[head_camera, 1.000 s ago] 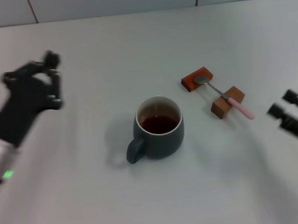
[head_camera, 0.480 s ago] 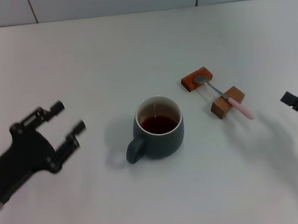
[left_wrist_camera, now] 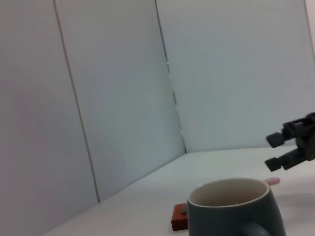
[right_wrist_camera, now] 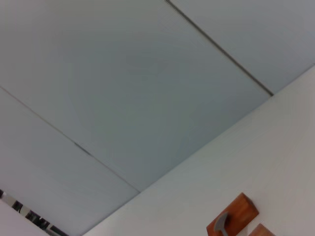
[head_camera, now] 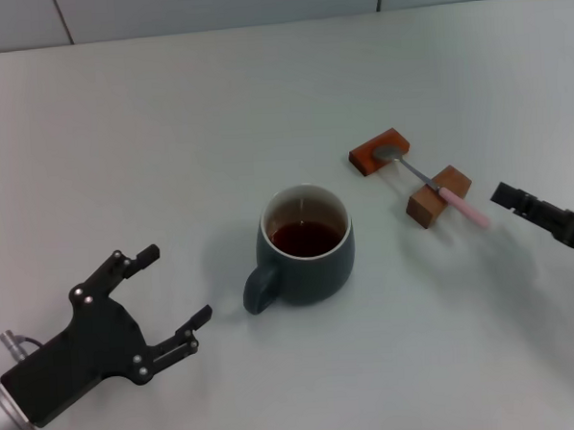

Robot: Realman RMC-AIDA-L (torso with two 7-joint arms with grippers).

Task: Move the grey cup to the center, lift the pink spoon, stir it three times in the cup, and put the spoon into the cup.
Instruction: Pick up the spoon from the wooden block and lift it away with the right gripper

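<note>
White flat tabletop (head_camera: 167, 135) fills the head view, pale panelled wall (head_camera: 218, 7) along the top edge. Left gripper (head_camera: 181, 298), black two-finger claw on a silver-grey arm, sits lower left, fingers spread wide, nothing held, apart from everything. It points right toward the round dark slate-grey mug (head_camera: 306, 243) at frame centre; the mug's thick handle (head_camera: 259, 289) faces lower left, i.e. toward that claw. Whitish inside, dark brown liquid, upright. From the left wrist view the same mug (left_wrist_camera: 231, 209) is near, bottom right.

Right gripper (head_camera: 542, 216) enters at the right edge, mid-height; only one dark finger tip shows there, but the left wrist view shows the right gripper (left_wrist_camera: 291, 145) with two fingers parted, empty. It is the nearer arm for the small slim spoon with silver bowl and pale pink handle (head_camera: 432, 185), lying right of the mug, bridged across two reddish-brown wooden blocks (head_camera: 410, 178). Long axis runs upper left to lower right: bowl on the upper-left block, pink handle end overhanging the lower-right block, pointing at the right gripper, just short of it.

Judgement: mug looks about centred already, spoon pickup is next, a side approach onto the handle end.
</note>
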